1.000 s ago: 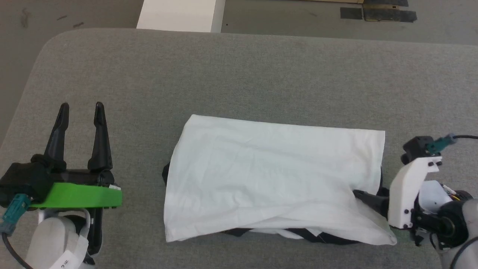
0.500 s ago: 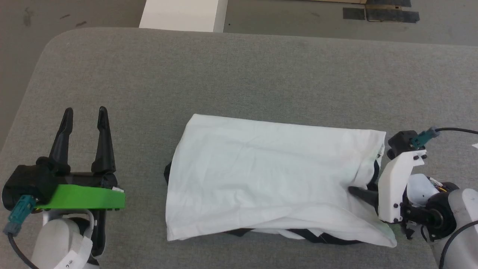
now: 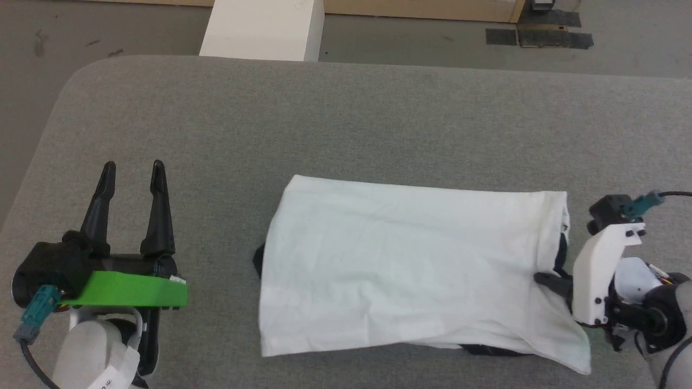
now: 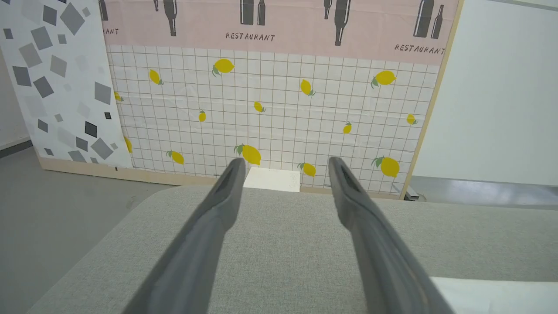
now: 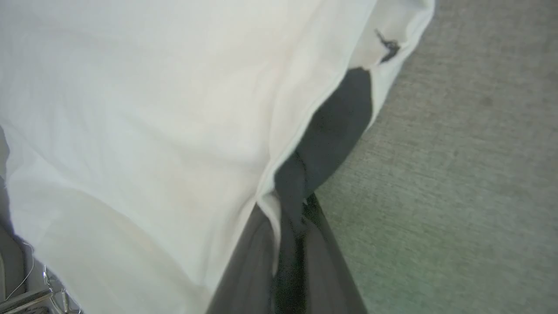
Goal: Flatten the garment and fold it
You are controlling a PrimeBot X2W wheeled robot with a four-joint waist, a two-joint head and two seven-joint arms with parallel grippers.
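Right fingers [image 5: 248,270] pinched on shirt [image 3: 405,270] edge, lower right; left fingers [image 3: 158,210] spread, idle. Best pull outward, low, tensioning both layers.

Head overhead; right wrist close; both share garment [image 3: 411,259].

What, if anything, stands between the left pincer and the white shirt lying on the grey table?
Nothing visible does. Only grey fabric tabletop lies between the open left pincer and the white cloth shirt with black sleeves. The right pincer is shut on the shirt's right edge.
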